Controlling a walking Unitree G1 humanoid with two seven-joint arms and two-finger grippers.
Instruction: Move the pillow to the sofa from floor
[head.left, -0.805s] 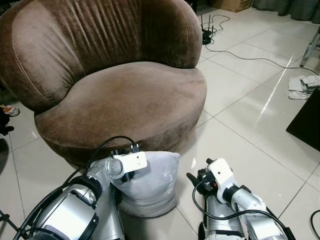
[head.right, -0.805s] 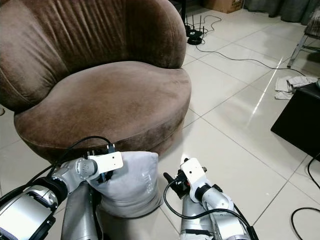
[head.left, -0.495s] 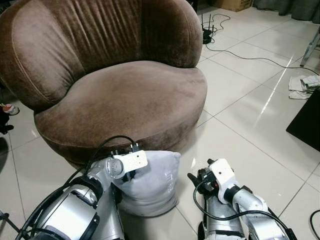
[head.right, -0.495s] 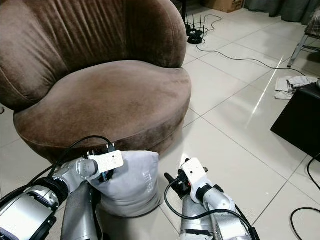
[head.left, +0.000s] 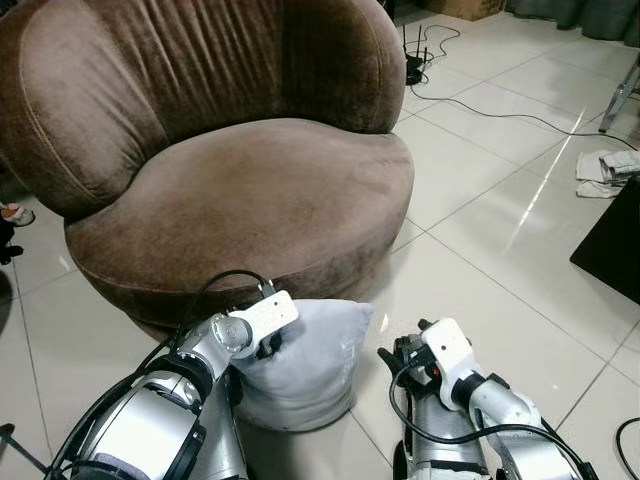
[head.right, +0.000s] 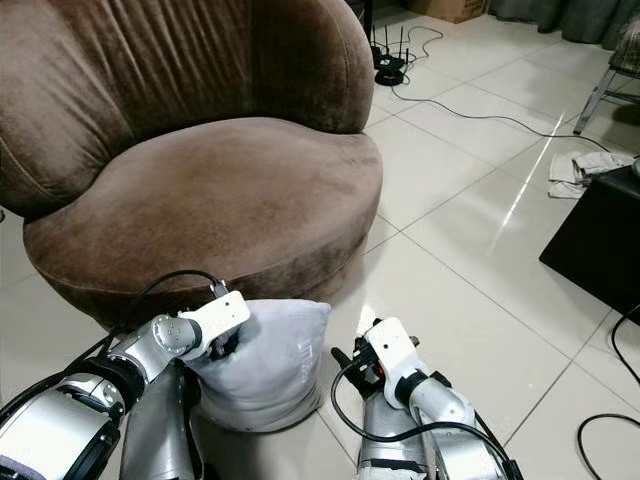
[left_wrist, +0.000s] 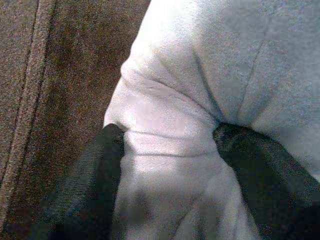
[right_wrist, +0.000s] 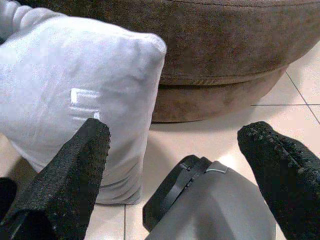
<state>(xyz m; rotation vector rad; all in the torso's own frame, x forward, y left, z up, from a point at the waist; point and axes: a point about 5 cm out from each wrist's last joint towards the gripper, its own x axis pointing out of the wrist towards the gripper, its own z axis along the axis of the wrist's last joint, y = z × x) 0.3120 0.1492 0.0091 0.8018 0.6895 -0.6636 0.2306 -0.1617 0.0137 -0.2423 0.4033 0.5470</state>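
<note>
The left end effector (left_wrist: 167, 145) pinches the pillow (head.left: 300, 365), seemingly resting on the floor (head.left: 500, 230); right end effector (right_wrist: 185, 160) gapes empty; sofa (head.left: 250, 190) awaits.

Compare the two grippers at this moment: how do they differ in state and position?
The left gripper pinches a fold at the grey pillow top; the right gripper is open, holding nothing. Left touches the pillow; right hangs beside it over the tiled floor. Both sit low before the brown sofa.
</note>
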